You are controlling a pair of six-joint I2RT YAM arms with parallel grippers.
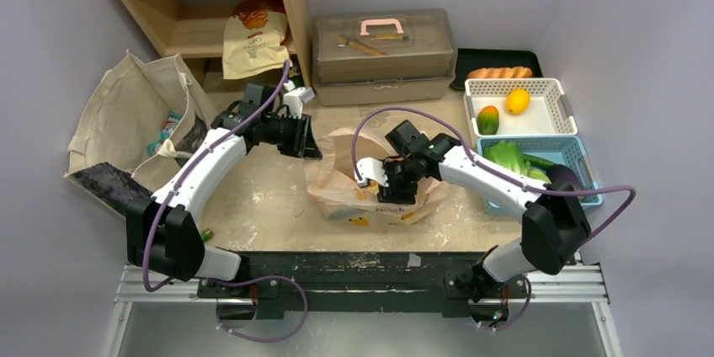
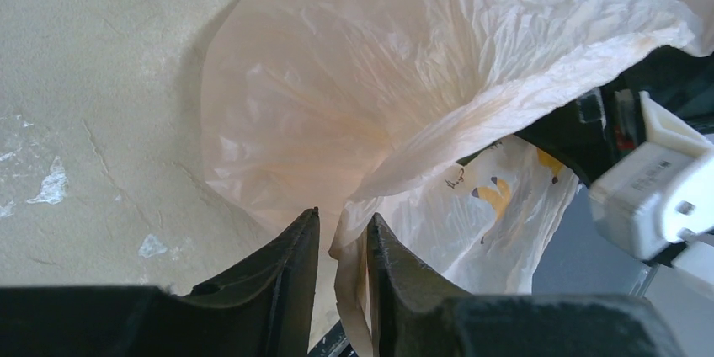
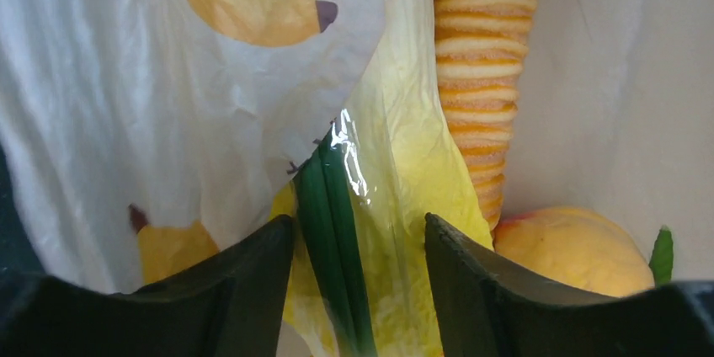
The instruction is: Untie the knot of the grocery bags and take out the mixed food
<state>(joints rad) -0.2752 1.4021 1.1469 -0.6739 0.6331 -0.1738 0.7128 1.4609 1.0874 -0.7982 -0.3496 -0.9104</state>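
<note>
From above, one grocery bag [image 1: 358,205] sits mid-bench [image 1: 269,197], the left gripper [image 1: 307,146] at its rim and the right gripper [image 1: 396,193] down in its mouth. Left wrist: jaws slightly apart around one fold of bag film, which could tear or slip under a hard pull. Right wrist: jaws apart astride one yellow plastic packet, beside one ribbed orange vegetable [image 3: 480,79] and one round fruit [image 3: 572,247]; closing might pinch the bag wall too.
</note>
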